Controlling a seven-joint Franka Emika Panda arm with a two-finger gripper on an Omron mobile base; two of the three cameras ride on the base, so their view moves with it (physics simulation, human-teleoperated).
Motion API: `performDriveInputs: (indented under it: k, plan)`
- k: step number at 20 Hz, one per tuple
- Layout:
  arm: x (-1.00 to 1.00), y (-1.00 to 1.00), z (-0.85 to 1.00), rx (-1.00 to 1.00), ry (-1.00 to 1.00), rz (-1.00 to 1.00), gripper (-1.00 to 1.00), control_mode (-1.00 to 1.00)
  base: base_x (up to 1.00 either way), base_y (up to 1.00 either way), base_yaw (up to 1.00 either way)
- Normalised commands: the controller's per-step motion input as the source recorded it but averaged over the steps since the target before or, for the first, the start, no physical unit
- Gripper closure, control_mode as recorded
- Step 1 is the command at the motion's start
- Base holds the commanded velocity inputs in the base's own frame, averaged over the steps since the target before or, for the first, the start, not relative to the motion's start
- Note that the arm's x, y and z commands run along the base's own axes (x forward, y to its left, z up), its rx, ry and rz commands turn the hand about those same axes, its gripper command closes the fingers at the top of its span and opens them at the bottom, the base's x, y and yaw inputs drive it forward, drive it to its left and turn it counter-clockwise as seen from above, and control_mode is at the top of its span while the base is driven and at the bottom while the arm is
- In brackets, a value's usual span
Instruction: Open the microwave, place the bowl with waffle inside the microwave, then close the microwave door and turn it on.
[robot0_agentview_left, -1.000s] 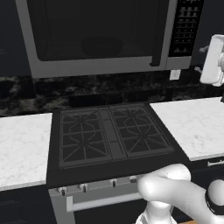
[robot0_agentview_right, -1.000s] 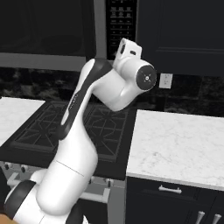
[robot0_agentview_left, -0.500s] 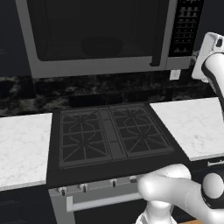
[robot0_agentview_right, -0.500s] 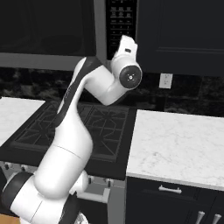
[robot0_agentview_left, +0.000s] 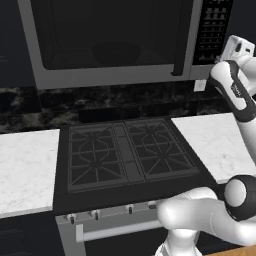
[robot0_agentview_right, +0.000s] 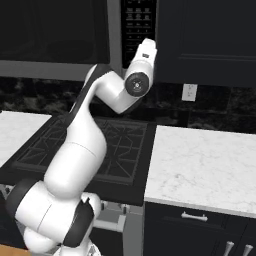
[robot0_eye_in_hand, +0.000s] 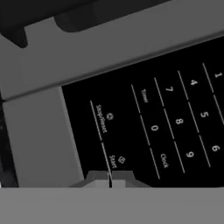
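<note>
The microwave (robot0_agentview_left: 115, 75) hangs above the stove with its dark-glass door (robot0_agentview_left: 110, 30) closed and the black bar handle (robot0_agentview_left: 176, 45) at the door's right edge. Behind the glass a dim round shape (robot0_agentview_left: 116, 52) shows, possibly the bowl; the waffle is hidden. My gripper (robot0_eye_in_hand: 109, 180) is shut, its tips together right at the black button panel (robot0_eye_in_hand: 166, 122), just below the "Start" key (robot0_eye_in_hand: 113, 162). In the right base view the hand (robot0_agentview_right: 146, 50) points up at the panel (robot0_agentview_right: 138, 20).
A black gas stove (robot0_agentview_left: 127, 152) lies under the microwave, between white marble counters (robot0_agentview_left: 25, 167) (robot0_agentview_right: 210, 160). A wall outlet (robot0_agentview_right: 188, 92) sits on the dark backsplash. Dark drawers (robot0_agentview_right: 200, 220) run below the right counter.
The hand has swung in from the right toward the microwave's button panel and now sits close against it. Nothing else has moved.
</note>
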Motion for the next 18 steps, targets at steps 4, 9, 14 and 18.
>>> performDriveInputs:
  k: [4, 9, 14, 18]
  plan:
    - [0.32, -0.07, 0.0, 0.0, -0.02, -0.1, 1.0, -1.0, 0.0, 0.0, 0.0]
    - [0.23, 0.0, 0.0, 0.0, -0.03, -0.02, 1.0, -1.0, 0.0, 0.0, 0.0]
    - [0.23, 0.0, 0.0, 0.0, -0.04, 0.0, 1.0, -1.0, 0.0, 0.0, 0.0]
    - [0.31, 0.0, 0.0, 0.0, 0.0, 0.0, 1.0, -1.0, 0.0, 0.0, 0.0]
